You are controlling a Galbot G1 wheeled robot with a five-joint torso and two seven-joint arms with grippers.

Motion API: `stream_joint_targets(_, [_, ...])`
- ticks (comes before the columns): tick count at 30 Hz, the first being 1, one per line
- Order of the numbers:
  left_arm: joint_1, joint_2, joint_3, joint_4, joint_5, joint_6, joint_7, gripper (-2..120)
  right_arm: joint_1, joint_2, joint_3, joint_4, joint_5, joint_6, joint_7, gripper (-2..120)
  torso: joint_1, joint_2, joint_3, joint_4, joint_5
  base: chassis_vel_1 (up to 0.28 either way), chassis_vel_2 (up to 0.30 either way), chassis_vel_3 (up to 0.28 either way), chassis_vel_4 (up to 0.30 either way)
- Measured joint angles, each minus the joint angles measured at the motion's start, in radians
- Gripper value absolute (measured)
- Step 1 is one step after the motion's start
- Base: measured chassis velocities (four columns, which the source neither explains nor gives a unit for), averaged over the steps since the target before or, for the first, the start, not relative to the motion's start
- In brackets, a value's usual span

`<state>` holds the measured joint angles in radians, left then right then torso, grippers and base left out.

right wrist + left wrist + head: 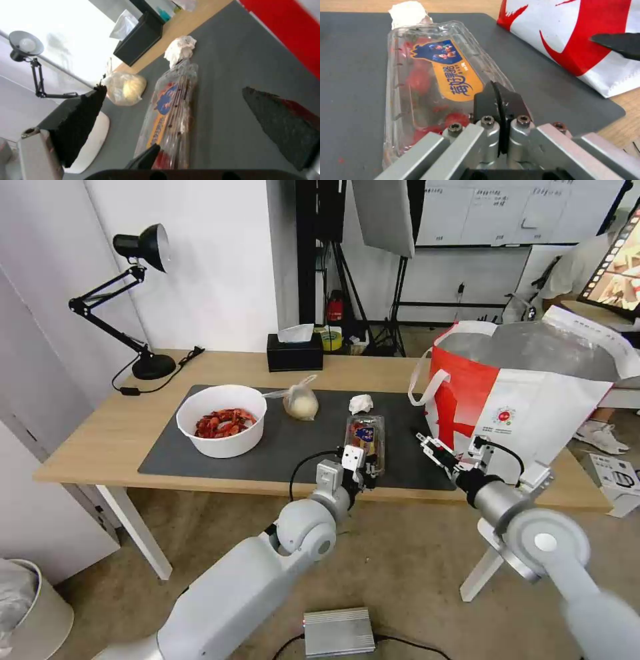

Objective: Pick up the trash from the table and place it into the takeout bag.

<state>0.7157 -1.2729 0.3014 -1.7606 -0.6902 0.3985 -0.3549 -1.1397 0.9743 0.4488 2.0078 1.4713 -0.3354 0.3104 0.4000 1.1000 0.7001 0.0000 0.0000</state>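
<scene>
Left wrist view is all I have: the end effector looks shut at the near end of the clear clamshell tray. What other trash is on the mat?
Observer: In the head view, a white bowl of red shells sits on the left part of the mat, well left of the tray.
Operator: Anything between them?
Observer: A knotted clear bag with a pale lump lies just right of the bowl, farther back than the tray.
Operator: And the other arm?
Observer: The right end effector hovers open near the mat's right edge, in front of the takeout bag.
</scene>
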Motion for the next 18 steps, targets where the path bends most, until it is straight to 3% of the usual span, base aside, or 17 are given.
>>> stream_joint_targets(18, [-0.005, 0.006, -0.004, -0.002, -0.034, -0.001, -0.025, 0, 0.22, 0.09, -0.126, -0.125, 0.013, -0.173, 0.22, 100, 0.0, 0.0, 0.0, 0.0, -0.0001, 0.0, 0.0, 0.0, 0.0])
